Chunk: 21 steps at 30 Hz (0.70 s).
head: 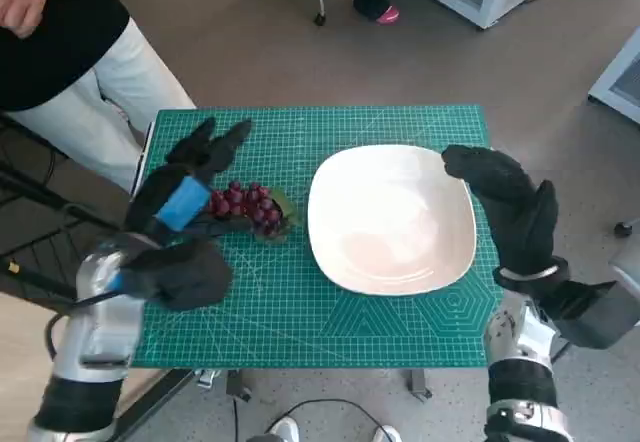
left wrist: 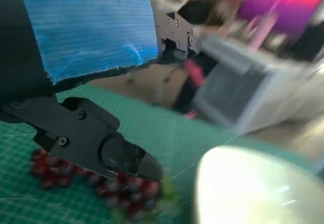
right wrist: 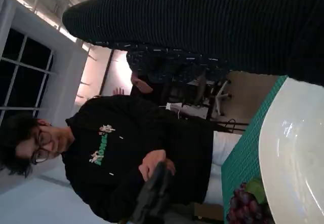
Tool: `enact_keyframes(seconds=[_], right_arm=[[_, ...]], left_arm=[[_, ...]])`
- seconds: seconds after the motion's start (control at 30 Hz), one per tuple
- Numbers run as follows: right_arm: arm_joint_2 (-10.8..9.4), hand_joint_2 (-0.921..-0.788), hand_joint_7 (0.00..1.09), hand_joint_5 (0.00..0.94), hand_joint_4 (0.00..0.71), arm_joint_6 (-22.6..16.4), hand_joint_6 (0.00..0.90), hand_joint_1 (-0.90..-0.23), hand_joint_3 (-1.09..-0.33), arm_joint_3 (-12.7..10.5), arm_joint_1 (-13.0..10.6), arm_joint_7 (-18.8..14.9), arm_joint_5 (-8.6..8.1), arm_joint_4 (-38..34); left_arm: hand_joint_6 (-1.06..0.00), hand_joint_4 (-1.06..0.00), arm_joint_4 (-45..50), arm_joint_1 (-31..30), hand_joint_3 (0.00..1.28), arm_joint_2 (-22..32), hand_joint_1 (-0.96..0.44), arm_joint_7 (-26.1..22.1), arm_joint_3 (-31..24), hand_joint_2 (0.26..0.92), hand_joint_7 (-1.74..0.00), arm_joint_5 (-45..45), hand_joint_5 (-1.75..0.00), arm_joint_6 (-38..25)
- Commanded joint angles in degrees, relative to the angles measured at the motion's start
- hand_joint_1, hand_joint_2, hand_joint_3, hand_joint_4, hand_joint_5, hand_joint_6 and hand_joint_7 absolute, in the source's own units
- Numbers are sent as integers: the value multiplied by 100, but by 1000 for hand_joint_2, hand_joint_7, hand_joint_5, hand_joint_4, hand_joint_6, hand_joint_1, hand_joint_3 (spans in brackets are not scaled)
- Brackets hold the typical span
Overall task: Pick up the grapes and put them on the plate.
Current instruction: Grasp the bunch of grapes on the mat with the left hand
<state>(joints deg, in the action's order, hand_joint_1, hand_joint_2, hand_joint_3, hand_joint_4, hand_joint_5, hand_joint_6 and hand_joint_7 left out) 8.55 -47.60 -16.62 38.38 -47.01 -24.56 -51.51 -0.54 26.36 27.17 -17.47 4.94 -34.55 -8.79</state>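
On the green mat, seen from the head, the grapes lie just left of the white plate, close to its rim but not on it. The left hand hangs right by the grapes with its fingers spread apart and nothing in them, so it looks ready to come down and grab the bunch. The right hand hangs in the air over the right edge of the plate; its fingers look loosely curled and hold nothing I can see. The plate has nothing in it, so the job is not done yet. Behind the left hand, that camera shows the blue tape up close and a black finger reaching out over the red grapes, with the plate's pale rim next to them. This picture is blurry, so I cannot tell if the finger touches the grapes or just floats above them. Behind the right hand, the glove makes a dark band, the plate is beside it, and the grapes peek out past the plate's edge on the mat. A person in a black top stands beyond the table.
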Motion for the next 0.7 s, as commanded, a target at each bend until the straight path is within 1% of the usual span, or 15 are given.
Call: enact_keyframes(seconds=[0.03,0.2,0.33,0.47,0.7], right_arm=[[-17,-921,1,0,556,54,502,-399,-532,-11,-61,-5,-5,-45],[-14,-921,2,1,557,46,503,-394,-532,-21,-62,-4,-9,-53],[-15,-921,3,2,558,43,505,-388,-530,-30,-60,3,-6,-60],[-19,-921,4,2,560,38,507,-382,-529,-34,-66,8,-4,-57],[-13,-921,4,1,560,30,507,-379,-529,-43,-77,14,0,-61]], left_arm=[[-217,-24,-298,393,1,104,-332,-363,334,751,-12,-309,0,-607],[-212,-14,-644,685,1,114,-343,-623,618,752,-5,-485,0,-1021],[-209,-10,-964,885,0,109,-352,-722,800,750,-2,-526,0,-1195],[-205,-5,-1360,1086,0,85,-369,-774,948,748,0,-485,0,-1278],[-200,0,-1969,1360,0,43,-384,-792,1052,746,0,-306,1,-1274]])
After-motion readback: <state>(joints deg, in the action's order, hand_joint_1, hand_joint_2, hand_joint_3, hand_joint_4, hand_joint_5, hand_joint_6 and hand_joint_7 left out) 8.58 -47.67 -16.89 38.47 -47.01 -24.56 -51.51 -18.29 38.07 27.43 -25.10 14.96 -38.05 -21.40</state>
